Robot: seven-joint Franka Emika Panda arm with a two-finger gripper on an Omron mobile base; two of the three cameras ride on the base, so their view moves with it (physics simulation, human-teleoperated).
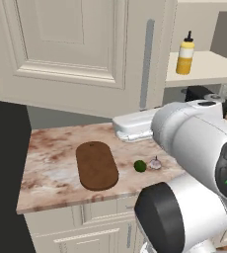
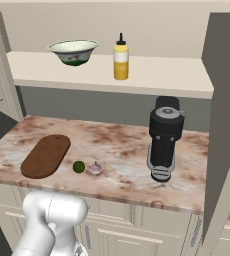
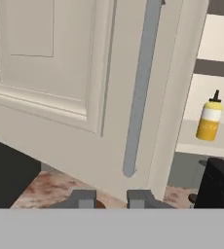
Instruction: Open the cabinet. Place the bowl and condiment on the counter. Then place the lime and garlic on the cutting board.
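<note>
The cabinet's left door [image 1: 71, 49] stands swung open, its grey bar handle [image 3: 140, 87] just above and ahead of my gripper [image 3: 112, 199]. The gripper [image 1: 123, 129] hangs below the door's lower edge, fingers apart with nothing between them. On the cabinet shelf [image 2: 152, 75] stand the white and green bowl [image 2: 73, 51] and the yellow condiment bottle [image 2: 120, 62], also seen as the condiment [image 1: 185, 58] [image 3: 210, 121]. On the marble counter [image 2: 122, 145] lie the dark cutting board [image 2: 46, 156] [image 1: 96, 165], the lime [image 2: 78, 166] [image 1: 140, 166] and the garlic [image 2: 95, 168] [image 1: 155, 163], side by side right of the board.
A black appliance [image 2: 163, 140] stands on the counter below the shelf, to the right of the garlic. The right cabinet door [image 2: 227, 100] juts out open at the right. Cream drawer fronts [image 1: 100, 217] run under the counter edge.
</note>
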